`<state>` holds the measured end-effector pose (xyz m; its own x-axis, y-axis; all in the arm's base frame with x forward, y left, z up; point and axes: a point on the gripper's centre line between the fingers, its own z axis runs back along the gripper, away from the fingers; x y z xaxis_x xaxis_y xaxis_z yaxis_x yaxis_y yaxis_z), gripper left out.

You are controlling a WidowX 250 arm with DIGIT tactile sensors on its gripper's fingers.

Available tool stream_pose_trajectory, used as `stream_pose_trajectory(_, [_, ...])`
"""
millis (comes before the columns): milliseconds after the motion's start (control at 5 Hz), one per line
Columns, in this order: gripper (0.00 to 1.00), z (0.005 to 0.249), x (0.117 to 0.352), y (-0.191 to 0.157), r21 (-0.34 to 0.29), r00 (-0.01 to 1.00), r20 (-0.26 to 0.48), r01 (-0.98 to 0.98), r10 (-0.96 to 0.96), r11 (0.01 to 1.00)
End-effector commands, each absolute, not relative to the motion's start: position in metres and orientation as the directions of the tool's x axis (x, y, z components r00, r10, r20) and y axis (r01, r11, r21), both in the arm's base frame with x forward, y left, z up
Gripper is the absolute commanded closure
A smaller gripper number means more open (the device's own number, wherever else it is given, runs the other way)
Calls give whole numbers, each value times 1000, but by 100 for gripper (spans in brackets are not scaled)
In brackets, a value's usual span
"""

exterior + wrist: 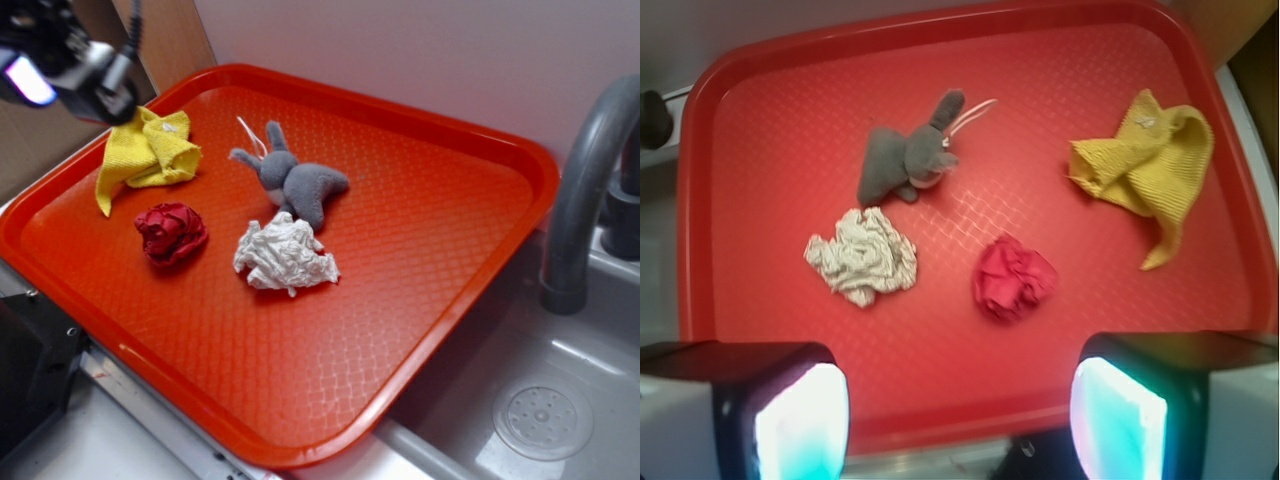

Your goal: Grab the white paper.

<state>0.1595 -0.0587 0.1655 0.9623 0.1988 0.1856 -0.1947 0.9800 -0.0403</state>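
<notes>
The white paper point(286, 254) is a crumpled wad lying near the middle of the red tray point(420, 250), just in front of the grey plush toy point(292, 180). In the wrist view the white paper point(862, 255) lies left of centre, below the plush toy point(906, 156). My gripper point(70, 65) hangs high above the tray's left front edge, well away from the paper. In the wrist view my gripper point(958, 420) is open and empty, with its glowing pads point(800, 425) wide apart.
A dark red wad point(171, 232) lies left of the paper and also shows in the wrist view point(1012, 279). The yellow cloth point(1150, 165) is in the tray's corner. A grey faucet point(585, 180) and sink drain point(542, 420) are at the right.
</notes>
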Motion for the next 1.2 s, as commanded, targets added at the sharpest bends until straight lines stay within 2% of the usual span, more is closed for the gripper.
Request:
stream_pose_trajectory(0, [0,112,200,-101,-72,962,225,-145,157,987])
stream_pose_trajectory(200, [0,87,211,-113,-80,968,214,-117,132,990])
stream_pose_trajectory(400, [0,65,216,-120,-64,981,173,-79,89,995])
stream_pose_trajectory(800, [0,40,210,-123,-55,991,120,-52,58,997])
stream_pose_trajectory(1000, [100,37,207,-124,-42,991,129,-42,47,998])
